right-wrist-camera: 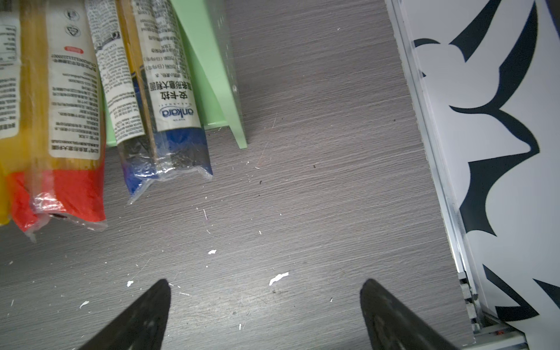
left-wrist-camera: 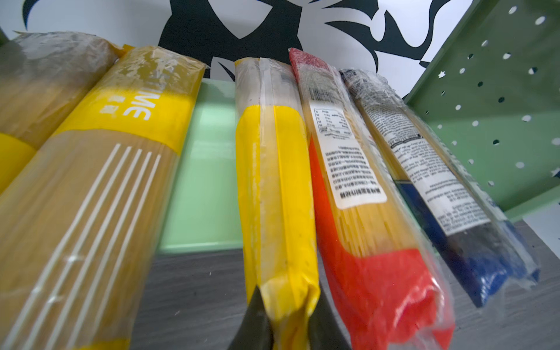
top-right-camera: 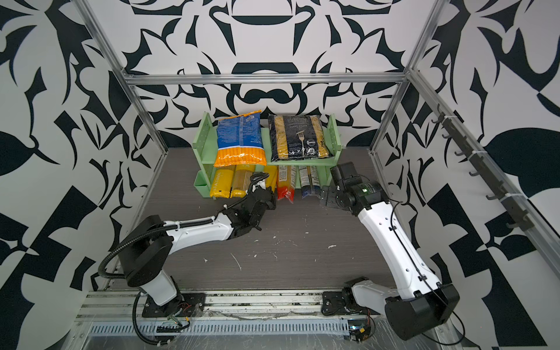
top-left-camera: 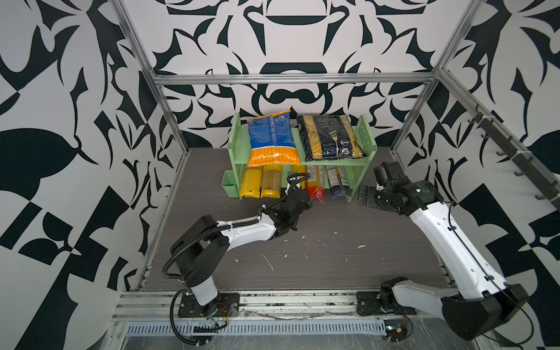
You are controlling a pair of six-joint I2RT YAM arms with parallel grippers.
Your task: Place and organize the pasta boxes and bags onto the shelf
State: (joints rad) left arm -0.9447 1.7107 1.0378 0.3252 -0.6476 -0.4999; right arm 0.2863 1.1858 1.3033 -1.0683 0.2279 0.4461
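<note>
Cup (top-left-camera: 228, 183): small and green. It stands on the tabletop (top-left-camera: 318, 272) against the left side of the shelf (top-left-camera: 365, 136).

Shelf, upper tier: the blue-orange bag (top-left-camera: 271, 139) lies on the left half, with its orange end overhanging the front edge. The black bag (top-left-camera: 330, 138) lies on the right half, just beside it.

Shelf, lower tier: five long packs lie lengthwise, their near ends projecting past the front edge over the tabletop. The order is:
- yellow pack (top-left-camera: 251, 183)
- tan pack (top-left-camera: 270, 181), touching the yellow pack
- a bare strip of shelf board
- middle yellow pack (left-wrist-camera: 272, 181)
- red-ended pack (top-left-camera: 315, 186)
- blue-ended pack (top-left-camera: 338, 185)

The last three lie close side by side.

Left gripper (left-wrist-camera: 288, 321): positioned at the centre of the shelf front. Its jaws are clamped narrow on the near end of the middle yellow pack, one finger on each side of the crumpled wrapper.

Right gripper (right-wrist-camera: 263, 303): positioned over bare tabletop, just in front of and to the right of the shelf's right side panel. Its jaws stand wide apart, holding nothing. The blue-ended pack is the nearest pack, apart from both fingers.
</note>
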